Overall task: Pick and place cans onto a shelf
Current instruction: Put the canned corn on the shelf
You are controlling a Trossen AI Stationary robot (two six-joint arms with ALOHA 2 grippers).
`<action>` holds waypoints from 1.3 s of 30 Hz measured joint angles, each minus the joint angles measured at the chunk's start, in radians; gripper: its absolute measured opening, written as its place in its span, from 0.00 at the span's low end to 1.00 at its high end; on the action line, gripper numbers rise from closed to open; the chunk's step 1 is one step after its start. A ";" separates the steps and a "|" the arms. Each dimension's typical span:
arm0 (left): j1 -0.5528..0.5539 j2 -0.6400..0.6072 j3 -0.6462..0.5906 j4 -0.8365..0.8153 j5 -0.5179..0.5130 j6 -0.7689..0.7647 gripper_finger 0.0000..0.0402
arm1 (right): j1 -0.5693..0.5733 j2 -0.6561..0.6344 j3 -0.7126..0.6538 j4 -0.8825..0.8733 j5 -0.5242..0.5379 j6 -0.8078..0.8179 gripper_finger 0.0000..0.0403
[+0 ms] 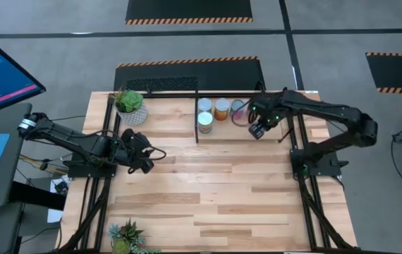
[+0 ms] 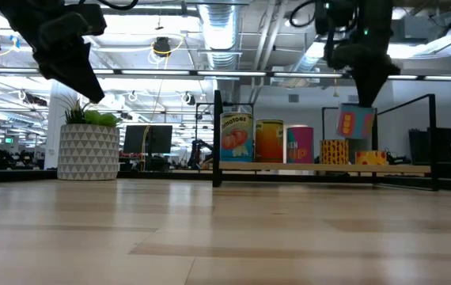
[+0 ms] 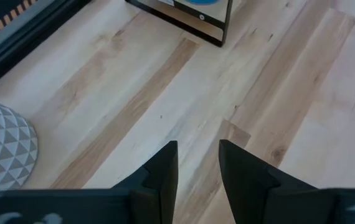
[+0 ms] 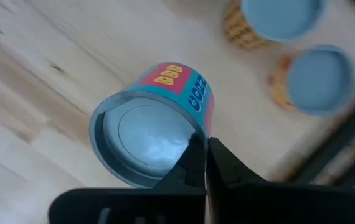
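The right gripper (image 4: 205,163) pinches the tilted blue can (image 4: 156,121) by its rim above the shelf (image 2: 328,168) (left gripper (image 3: 197,165) idles, slightly parted); level it before lowering.

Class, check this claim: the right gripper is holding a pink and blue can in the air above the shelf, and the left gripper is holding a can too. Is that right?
One part is wrong. The left gripper holds nothing: the left wrist view shows only bare table between its fingers. The rest stands: the right gripper holds the pink and blue can above the shelf, as the low view shows.
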 joint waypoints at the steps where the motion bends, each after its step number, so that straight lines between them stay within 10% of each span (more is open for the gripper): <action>1: 0.000 0.000 0.000 0.000 -0.007 0.000 0.26 | -0.025 -0.007 -0.021 0.033 -0.033 -0.021 0.01; 19: 0.000 0.000 0.000 0.000 -0.007 -0.010 0.26 | -0.192 0.141 -0.064 0.124 -0.140 -0.195 0.01; 39: 0.000 0.000 0.000 0.000 -0.006 0.002 0.26 | -0.237 0.174 -0.063 0.162 -0.033 -0.199 0.16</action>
